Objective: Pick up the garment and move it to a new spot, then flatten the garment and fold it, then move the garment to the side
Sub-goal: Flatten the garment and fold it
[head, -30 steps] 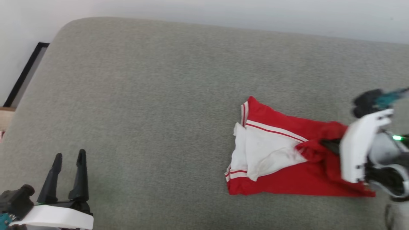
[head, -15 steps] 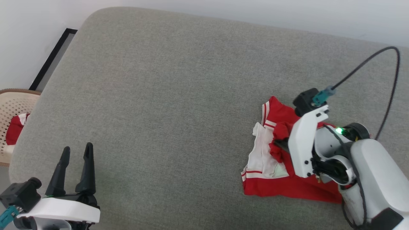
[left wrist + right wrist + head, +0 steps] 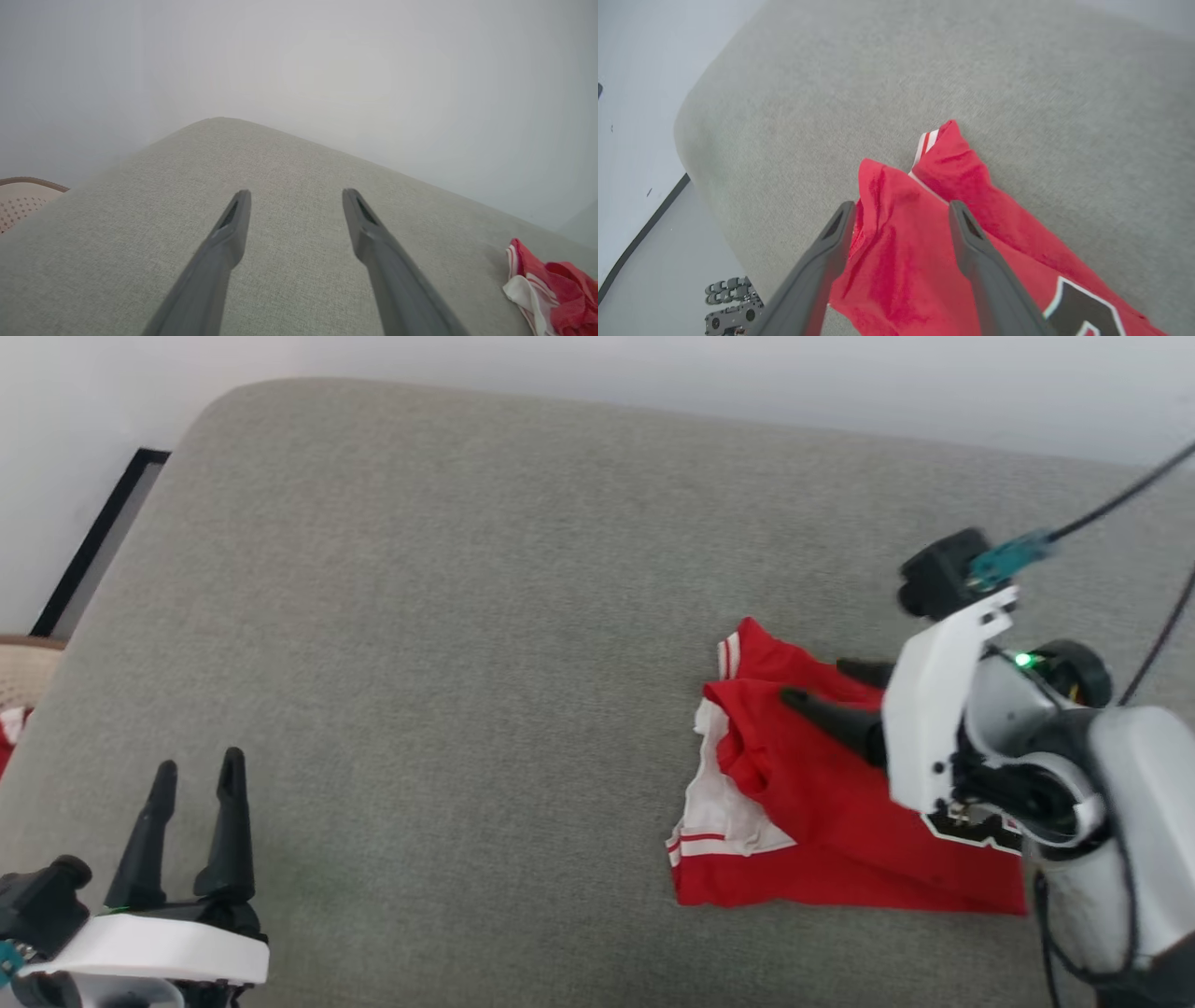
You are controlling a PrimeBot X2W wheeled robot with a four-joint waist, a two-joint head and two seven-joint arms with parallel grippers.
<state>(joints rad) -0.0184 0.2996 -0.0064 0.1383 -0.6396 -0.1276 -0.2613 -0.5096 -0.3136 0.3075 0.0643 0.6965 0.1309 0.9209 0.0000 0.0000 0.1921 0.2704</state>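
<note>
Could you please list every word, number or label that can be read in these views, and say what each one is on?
No text can be read in full.
Black, white-outlined print on the red garment: partly hidden and cut off at the picture's edge, so it cannot be read.

left gripper point(image 3: 295, 193) spread over grey cushion point(image 3: 140, 233); garment point(image 3: 560, 284) far right

The left gripper point(image 3: 199, 761) hovers near the cushion's point(image 3: 467, 569) left edge, fingers spread wide. The right gripper point(image 3: 814, 679) points leftward, its fingers parted.
</note>
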